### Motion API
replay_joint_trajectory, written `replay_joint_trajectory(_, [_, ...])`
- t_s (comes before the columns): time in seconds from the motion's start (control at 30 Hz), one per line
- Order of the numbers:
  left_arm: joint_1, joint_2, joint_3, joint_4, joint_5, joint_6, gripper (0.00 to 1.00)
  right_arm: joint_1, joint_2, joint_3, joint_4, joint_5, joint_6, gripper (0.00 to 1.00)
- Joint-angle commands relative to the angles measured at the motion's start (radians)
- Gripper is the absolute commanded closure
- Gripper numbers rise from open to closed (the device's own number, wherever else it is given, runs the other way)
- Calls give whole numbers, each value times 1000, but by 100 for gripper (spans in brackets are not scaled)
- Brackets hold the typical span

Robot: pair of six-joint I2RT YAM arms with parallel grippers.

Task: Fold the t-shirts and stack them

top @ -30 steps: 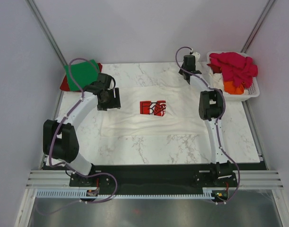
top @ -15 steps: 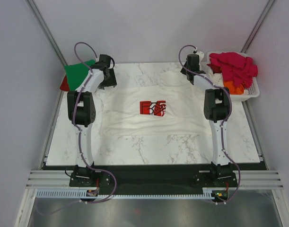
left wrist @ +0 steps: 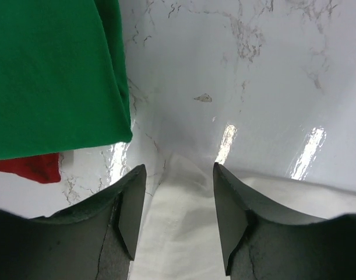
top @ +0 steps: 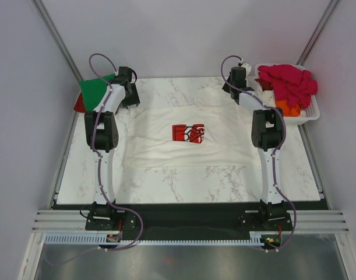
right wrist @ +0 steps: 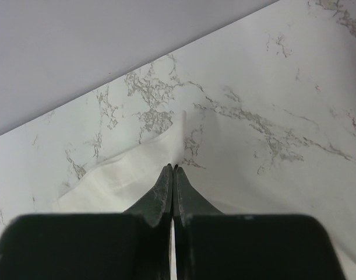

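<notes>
The large white t-shirt (top: 189, 149) lies spread flat mid-table, its red square print (top: 187, 133) facing up. My left gripper (top: 130, 99) is at the shirt's far left corner. In the left wrist view it (left wrist: 179, 169) is open, with the white cloth corner (left wrist: 183, 233) between the jaws. My right gripper (top: 231, 88) is at the far right corner. In the right wrist view it (right wrist: 173, 168) is shut, pinching a ridge of white cloth (right wrist: 119, 181). A folded green t-shirt (top: 96, 87) lies on a red one (top: 78, 104) at the far left.
A white slatted basket (top: 309, 114) at the far right holds a magenta shirt (top: 288, 81) and an orange one (top: 287, 108). In the left wrist view the green shirt (left wrist: 49, 76) and red shirt (left wrist: 32, 166) lie just left of the jaws. Grey walls enclose the table.
My left arm has swung from the shirt's left side out to its far left corner. My right gripper has shifted slightly back and right at the far right corner.
</notes>
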Motion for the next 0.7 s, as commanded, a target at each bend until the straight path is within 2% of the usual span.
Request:
replay_joint_trajectory(0.0, [0,17,38,0,34,18,44,-9,-48,23,2,-15,13,100])
replay_joint_trajectory(0.27, [-19,-2,9,2,37,7,47,-20,-35,32,-13,-24,21,100])
replay_joint_trajectory(0.3, [-19,-3,8,2,35,7,52,-22,-37,32,-13,-27,21,100])
replay_joint_trajectory(0.33, [-20,-3,9,2,37,7,66,-22,-35,34,-15,-29,22,100])
replay_joint_trajectory(0.4, [-20,1,18,2,35,9,76,-23,-31,35,-15,-29,24,100])
replay_joint_trajectory(0.43, [-20,4,24,2,34,15,88,-23,-31,37,-16,-36,22,100])
replay_joint_trajectory(0.47, [-20,7,29,2,35,18,94,-23,-28,38,-15,-41,24,100])
replay_joint_trajectory(0.5, [-20,10,38,2,34,21,98,-26,-26,38,-16,-44,27,100])
replay_joint_trajectory(0.67, [-20,-8,35,0,34,21,98,-29,-6,107,-10,-128,15,100])
